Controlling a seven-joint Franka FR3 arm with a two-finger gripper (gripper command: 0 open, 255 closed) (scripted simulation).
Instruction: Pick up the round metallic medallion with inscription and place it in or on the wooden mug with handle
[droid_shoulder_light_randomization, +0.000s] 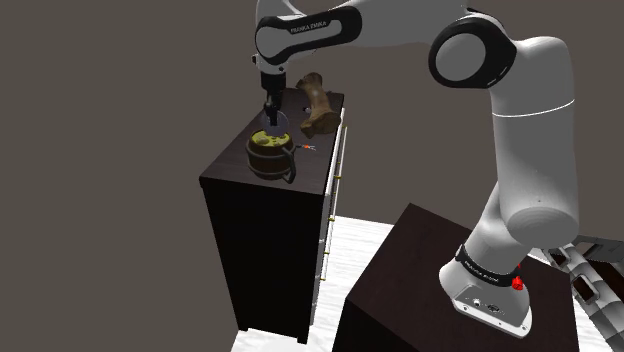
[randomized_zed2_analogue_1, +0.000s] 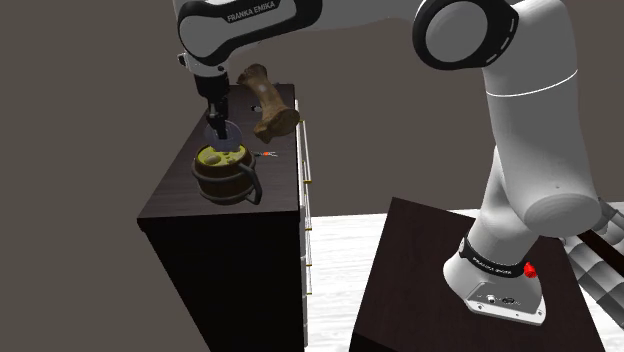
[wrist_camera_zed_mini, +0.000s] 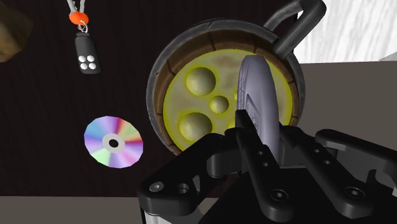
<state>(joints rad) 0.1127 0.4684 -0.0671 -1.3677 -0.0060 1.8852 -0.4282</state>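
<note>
A grey round medallion (wrist_camera_zed_mini: 257, 89) stands on edge between my fingers, directly above the mug's mouth. My gripper (wrist_camera_zed_mini: 259, 127) is shut on it. The brown wooden mug (wrist_camera_zed_mini: 167, 76) has a dark handle and a yellow bubbly filling. In the shoulder view the gripper (droid_shoulder_light_randomization: 272, 118) points straight down, with the medallion (droid_shoulder_light_randomization: 275, 129) just over the mug (droid_shoulder_light_randomization: 268, 158). In the second exterior view the medallion (randomized_zed2_analogue_1: 222, 133) hangs right above the mug (randomized_zed2_analogue_1: 224, 172) under the gripper (randomized_zed2_analogue_1: 214, 118).
The mug stands on a dark dresser (droid_shoulder_light_randomization: 262, 240). A rainbow disc (wrist_camera_zed_mini: 114, 142) and a black key fob (wrist_camera_zed_mini: 86, 59) lie beside the mug. A brown boot-like object (droid_shoulder_light_randomization: 317, 104) stands behind it. My dark stand (droid_shoulder_light_randomization: 420, 290) is at the lower right.
</note>
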